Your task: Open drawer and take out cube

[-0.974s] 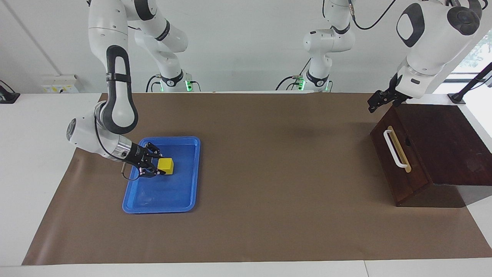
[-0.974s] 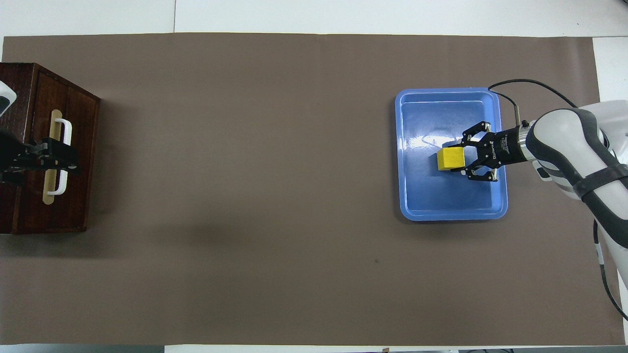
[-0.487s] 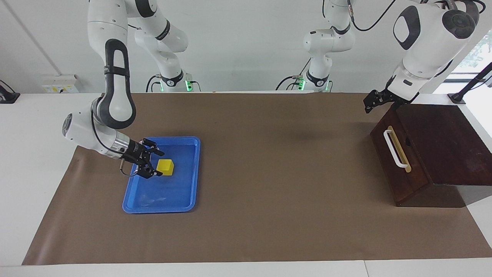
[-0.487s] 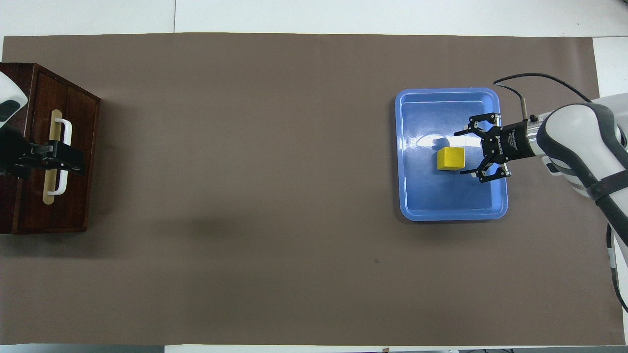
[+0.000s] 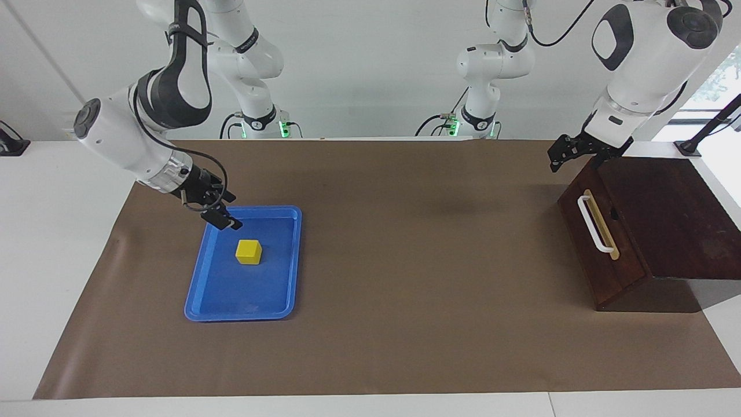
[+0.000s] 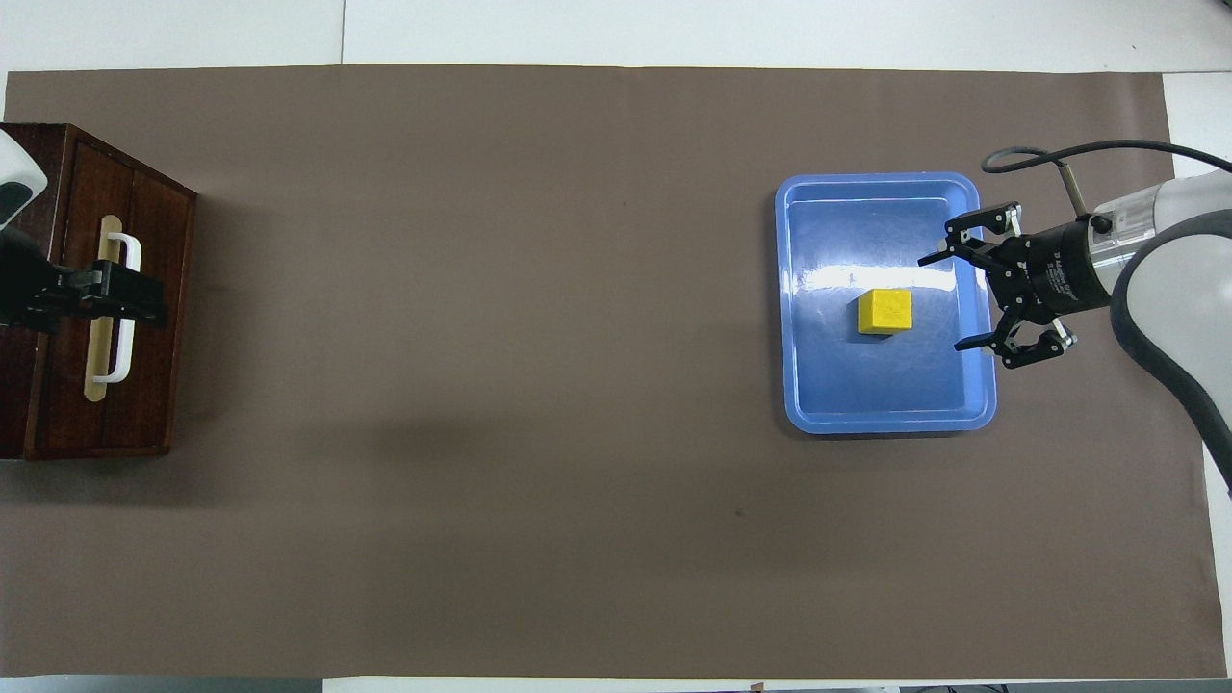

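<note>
Brown paper covers the table; right gripper [image 6: 951, 300] hangs splayed wide over the blue tray's [image 6: 828, 409] three-o'clock rim beside the yellow cube [image 6: 885, 312], elbow raised; left gripper [image 5: 554, 161] waits open above the shut drawer [image 5: 599, 243]

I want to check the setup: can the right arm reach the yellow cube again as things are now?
Probably yes. The cube lies alone in the blue tray, nothing on top of it, and the right gripper hangs open over the tray's rim beside it.
</note>
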Robot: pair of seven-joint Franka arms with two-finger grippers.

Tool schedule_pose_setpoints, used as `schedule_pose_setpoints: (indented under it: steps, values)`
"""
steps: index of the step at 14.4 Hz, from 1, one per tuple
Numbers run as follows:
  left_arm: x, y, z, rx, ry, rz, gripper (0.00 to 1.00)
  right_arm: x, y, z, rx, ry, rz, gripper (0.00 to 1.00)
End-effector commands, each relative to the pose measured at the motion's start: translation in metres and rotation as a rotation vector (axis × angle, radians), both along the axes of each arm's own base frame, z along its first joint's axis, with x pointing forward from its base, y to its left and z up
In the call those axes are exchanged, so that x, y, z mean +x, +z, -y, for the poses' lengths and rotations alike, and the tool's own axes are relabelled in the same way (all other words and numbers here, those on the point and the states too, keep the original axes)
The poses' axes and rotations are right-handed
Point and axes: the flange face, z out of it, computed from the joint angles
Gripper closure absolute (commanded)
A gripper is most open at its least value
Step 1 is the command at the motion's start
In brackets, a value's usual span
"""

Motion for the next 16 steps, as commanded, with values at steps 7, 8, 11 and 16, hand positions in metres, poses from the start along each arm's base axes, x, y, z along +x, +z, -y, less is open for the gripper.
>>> schedule_pose_setpoints:
  steps: [7, 8, 11, 16]
  values:
    - [-0.006, 0.0, 0.013, -0.016, -0.044, -0.008, 0.0, -0.061, 0.097, 0.0, -0.208, 0.595, 0.192, 0.0]
    - [-0.006, 0.001, 0.012, -0.016, -0.042, -0.007, 0.0, -0.063, 0.097, 0.0, -0.202, 0.668, 0.206, 0.0]
    - [-0.004, 0.002, 0.012, -0.015, -0.041, 0.004, 0.0, -0.063, 0.097, 0.006, -0.191, 0.822, 0.255, 0.0]
    - [-0.005, 0.001, 0.011, -0.015, -0.038, 0.0, 0.0, -0.042, 0.117, -0.02, -0.33, 0.95, 0.263, 0.0]
